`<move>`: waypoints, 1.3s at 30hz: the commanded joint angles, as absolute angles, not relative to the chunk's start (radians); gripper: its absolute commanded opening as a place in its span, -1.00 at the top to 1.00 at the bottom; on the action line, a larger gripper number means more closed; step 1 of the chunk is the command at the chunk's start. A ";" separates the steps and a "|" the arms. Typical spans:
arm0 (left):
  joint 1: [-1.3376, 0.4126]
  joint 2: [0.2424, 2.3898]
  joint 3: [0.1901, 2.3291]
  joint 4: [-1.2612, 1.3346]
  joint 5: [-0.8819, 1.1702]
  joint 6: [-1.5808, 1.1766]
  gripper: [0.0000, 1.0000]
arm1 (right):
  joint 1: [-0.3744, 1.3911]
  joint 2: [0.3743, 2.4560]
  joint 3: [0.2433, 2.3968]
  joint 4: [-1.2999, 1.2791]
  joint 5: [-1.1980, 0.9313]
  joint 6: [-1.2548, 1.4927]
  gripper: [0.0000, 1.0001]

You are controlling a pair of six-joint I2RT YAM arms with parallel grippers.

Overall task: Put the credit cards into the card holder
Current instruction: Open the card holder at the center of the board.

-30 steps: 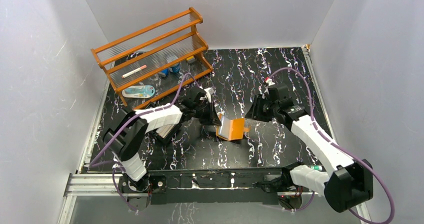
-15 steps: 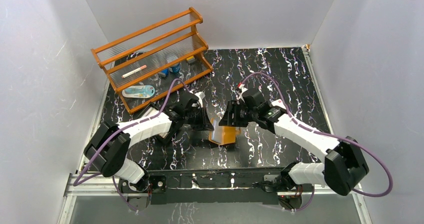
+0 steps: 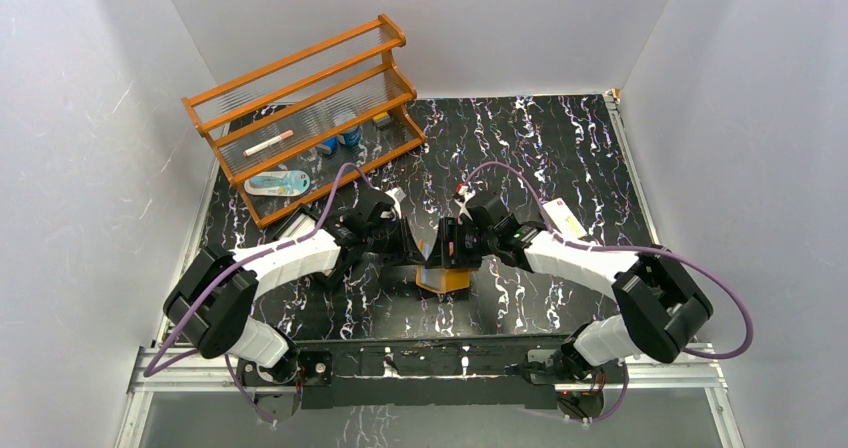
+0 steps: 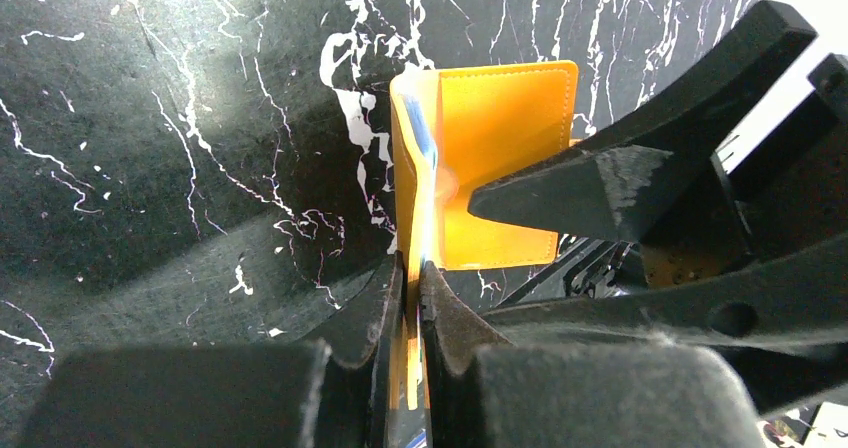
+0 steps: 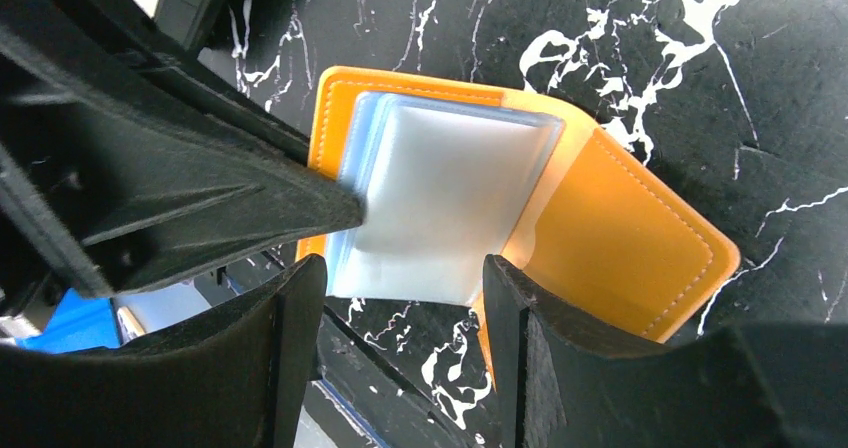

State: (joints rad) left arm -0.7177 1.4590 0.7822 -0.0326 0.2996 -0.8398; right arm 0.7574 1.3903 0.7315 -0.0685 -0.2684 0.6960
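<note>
The orange card holder (image 3: 447,280) stands open on the dark marbled table between my two grippers. My left gripper (image 4: 413,273) is shut on one orange cover (image 4: 500,158), seen edge-on between its jaws. In the right wrist view the clear sleeves (image 5: 450,198) lie against that same cover. My right gripper (image 5: 400,288) is open just short of the sleeves' near edge, with nothing between its jaws. One of its fingers (image 4: 560,193) touches the holder's inside. The credit cards are hidden behind the arms.
An orange wooden rack (image 3: 300,118) with small items fills the back left. A cream oblong thing with a red mark (image 3: 563,218) lies just behind my right forearm. A black tray (image 3: 318,271) sits mostly under my left forearm.
My right arm has swung left to the card holder while its jaws widened, uncovering the cream thing. The left gripper and the holder have shifted slightly left and towards the near edge.
</note>
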 commanded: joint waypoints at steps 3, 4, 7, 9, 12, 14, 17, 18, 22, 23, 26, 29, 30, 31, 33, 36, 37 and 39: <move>-0.724 1.423 0.776 -0.030 0.310 -0.852 0.90 | 0.772 1.439 0.719 0.033 -0.294 0.696 -0.35; -0.724 1.427 0.777 -0.031 0.312 -0.852 0.90 | 0.774 1.446 0.719 0.034 -0.291 0.697 -0.35; -0.724 1.439 0.785 -0.040 0.315 -0.849 0.84 | 0.775 1.465 0.717 0.046 -0.282 0.698 -0.34; -0.724 1.443 0.791 -0.053 0.312 -0.842 0.78 | 0.774 1.485 0.719 0.056 -0.291 0.699 -0.33; -0.724 1.438 0.799 -0.078 0.299 -0.829 0.78 | 0.774 1.508 0.724 0.048 -0.283 0.699 -0.30; -0.724 1.435 0.805 -0.099 0.284 -0.817 0.85 | 0.774 1.503 0.721 0.029 -0.248 0.697 -0.22; -0.724 1.438 0.818 -0.128 0.265 -0.797 0.93 | 0.774 1.495 0.717 -0.005 -0.192 0.685 -0.08; -0.724 1.442 0.821 -0.137 0.262 -0.791 0.95 | 0.773 1.493 0.715 -0.015 -0.179 0.682 -0.06; -0.723 1.449 0.839 -0.178 0.237 -0.761 1.00 | 0.774 1.482 0.708 -0.044 -0.152 0.675 -0.06; -0.724 1.452 0.842 -0.192 0.228 -0.753 1.00 | 0.774 1.475 0.706 -0.050 -0.147 0.674 -0.08; -0.724 1.451 0.854 -0.228 0.197 -0.730 0.97 | 0.774 1.447 0.708 -0.090 -0.112 0.666 -0.15; -0.724 1.452 0.858 -0.250 0.174 -0.715 0.94 | 0.773 1.414 0.717 -0.149 -0.061 0.649 -0.21; -0.724 1.453 0.858 -0.252 0.169 -0.713 0.92 | 0.773 1.401 0.720 -0.167 -0.045 0.642 -0.22; -0.724 1.455 0.858 -0.256 0.165 -0.711 0.91 | 0.773 1.392 0.722 -0.184 -0.023 0.639 -0.22; -0.724 1.461 0.855 -0.258 0.164 -0.709 0.87 | 0.774 1.382 0.722 -0.212 0.004 0.632 -0.22; -0.723 1.468 0.852 -0.257 0.163 -0.707 0.83 | 0.774 1.376 0.723 -0.253 0.049 0.629 -0.18; -0.724 1.470 0.851 -0.258 0.163 -0.706 0.83 | 0.775 1.375 0.725 -0.266 0.063 0.629 -0.16; -0.724 1.471 0.853 -0.257 0.165 -0.706 0.81 | 0.774 1.369 0.730 -0.296 0.086 0.630 -0.11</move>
